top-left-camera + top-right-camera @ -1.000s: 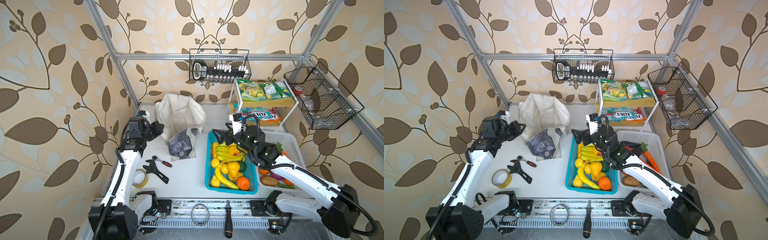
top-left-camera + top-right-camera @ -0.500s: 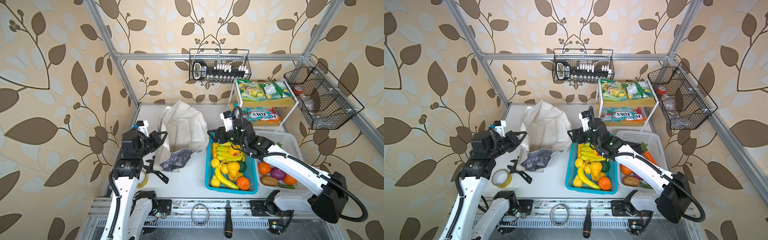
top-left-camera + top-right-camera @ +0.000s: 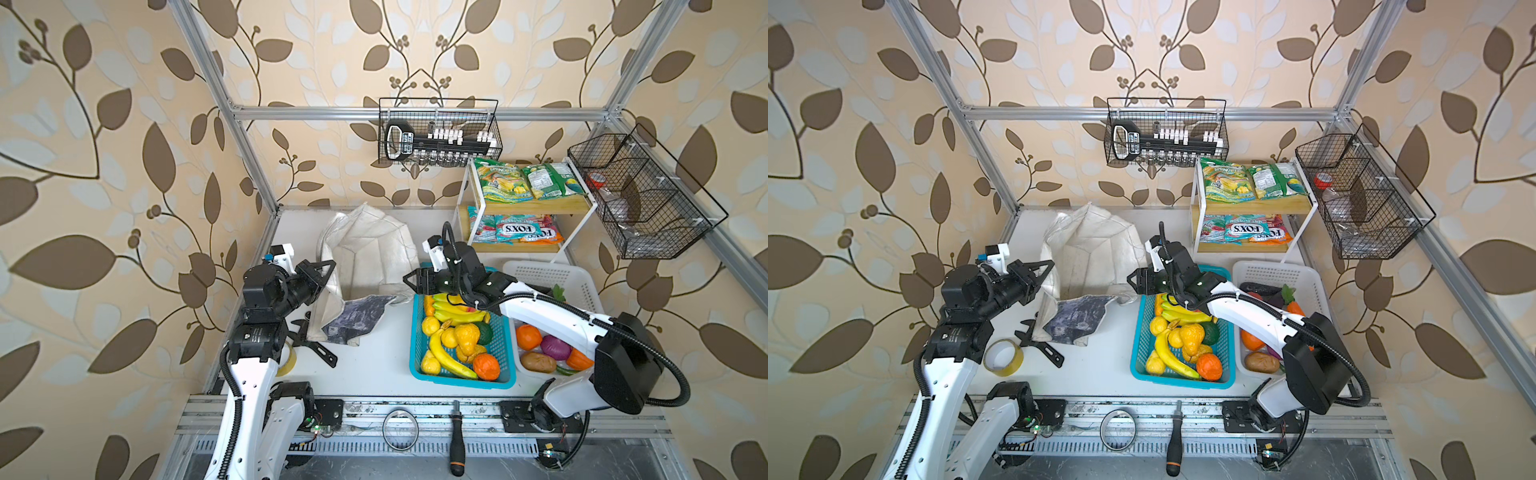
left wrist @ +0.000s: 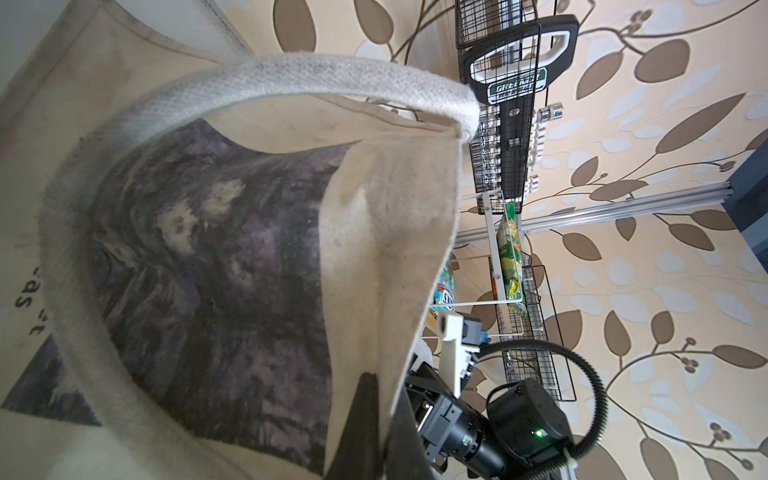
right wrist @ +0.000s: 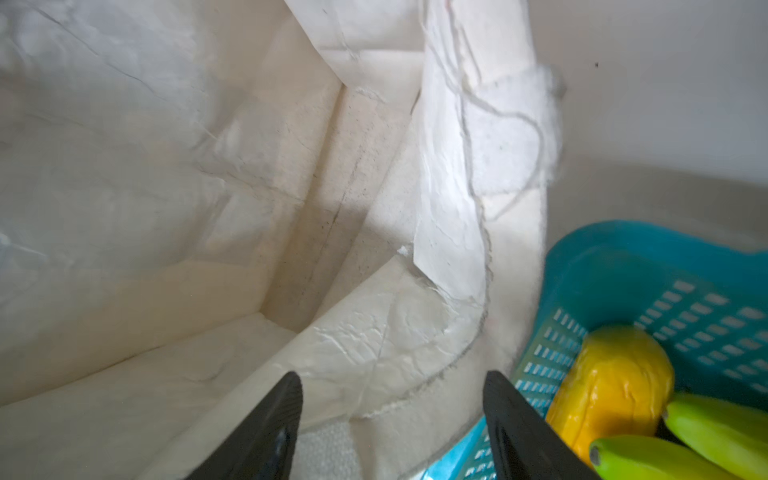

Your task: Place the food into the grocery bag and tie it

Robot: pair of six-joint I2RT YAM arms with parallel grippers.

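Note:
The off-white grocery bag (image 3: 370, 249) (image 3: 1092, 245) stands open at the back of the table, its grey printed panel folded forward. My left gripper (image 3: 330, 266) (image 4: 384, 399) is shut on the bag's left rim, cloth pinched between the jaws. At the bag's right rim my right gripper (image 3: 409, 282) (image 5: 390, 386) is open, with the cloth edge lying between its fingertips. Two green-and-yellow snack packets (image 3: 503, 180) lie on the top shelf. The carrot (image 3: 1295, 308) is in the white basket. Yellow fruits (image 3: 449, 336) sit in the blue basket.
The blue basket (image 3: 457, 380) stands right of the bag, the white basket (image 3: 544, 270) beyond it. FOX'S packets (image 3: 519, 228) fill the lower shelf. A tape roll (image 3: 1003, 357) and black tool (image 3: 316, 349) lie front left. A wire basket (image 3: 648, 195) hangs on the right.
My left gripper has drawn the bag's left rim forward. The right gripper has swung left to the bag's right rim, its jaws narrowing.

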